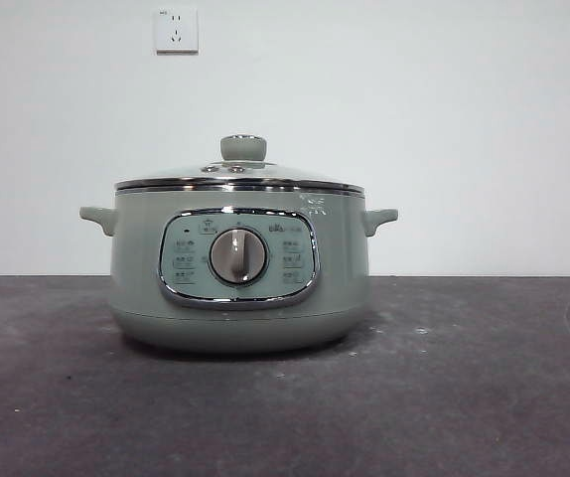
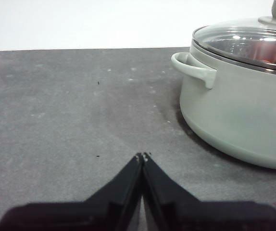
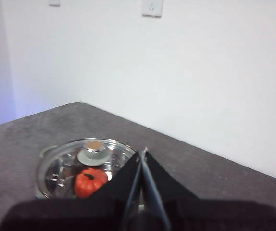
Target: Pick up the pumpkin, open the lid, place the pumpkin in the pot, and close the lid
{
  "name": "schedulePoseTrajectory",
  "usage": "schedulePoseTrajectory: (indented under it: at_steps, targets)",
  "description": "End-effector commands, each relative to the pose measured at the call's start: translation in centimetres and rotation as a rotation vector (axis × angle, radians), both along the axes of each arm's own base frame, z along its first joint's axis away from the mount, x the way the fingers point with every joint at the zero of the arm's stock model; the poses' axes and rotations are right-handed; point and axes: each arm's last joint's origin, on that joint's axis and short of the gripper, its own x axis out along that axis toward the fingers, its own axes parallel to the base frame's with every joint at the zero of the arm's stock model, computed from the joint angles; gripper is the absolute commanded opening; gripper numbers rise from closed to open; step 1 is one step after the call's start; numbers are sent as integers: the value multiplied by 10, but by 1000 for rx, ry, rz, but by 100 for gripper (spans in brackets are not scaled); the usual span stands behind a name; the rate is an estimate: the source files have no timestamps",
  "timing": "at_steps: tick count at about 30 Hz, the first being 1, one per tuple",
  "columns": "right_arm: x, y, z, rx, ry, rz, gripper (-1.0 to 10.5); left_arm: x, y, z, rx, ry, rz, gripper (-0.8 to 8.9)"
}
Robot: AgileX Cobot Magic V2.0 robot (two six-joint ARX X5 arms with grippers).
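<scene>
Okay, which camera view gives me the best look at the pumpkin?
The right wrist view: looking down through the glass lid, the pumpkin shows orange and ribbed inside the pot. The left wrist view catches only a reddish blur under the glass. The front view hides it behind the pot's wall.

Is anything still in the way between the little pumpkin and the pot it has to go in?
No. The pumpkin already sits inside the pot, seen through the glass lid, which rests closed on the pot's rim. The left gripper and right gripper are both shut, empty and off the pot.
</scene>
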Motion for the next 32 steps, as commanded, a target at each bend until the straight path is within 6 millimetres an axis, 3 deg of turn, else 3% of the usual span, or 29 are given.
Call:
schedulePoseTrajectory:
  at_steps: [1, 10, 17, 25, 32]
  targets:
    - [4, -1, -37, 20, 4, -43, 0, 1, 0, -5, -5, 12, 4, -3]
    - [12, -6, -134, 117, 43, -232, 0, 1, 0, -5, -5, 12, 3, -3]
    - [17, -7, -195, 154, 125, -303, 0, 1, 0, -5, -5, 12, 4, -3]
    - [20, -7, -230, 138, 182, -306, 0, 1, 0, -5, -5, 12, 4, -3]
    - [19, -7, -235, 126, 228, -309, 0, 1, 0, -5, -5, 12, 4, -3]
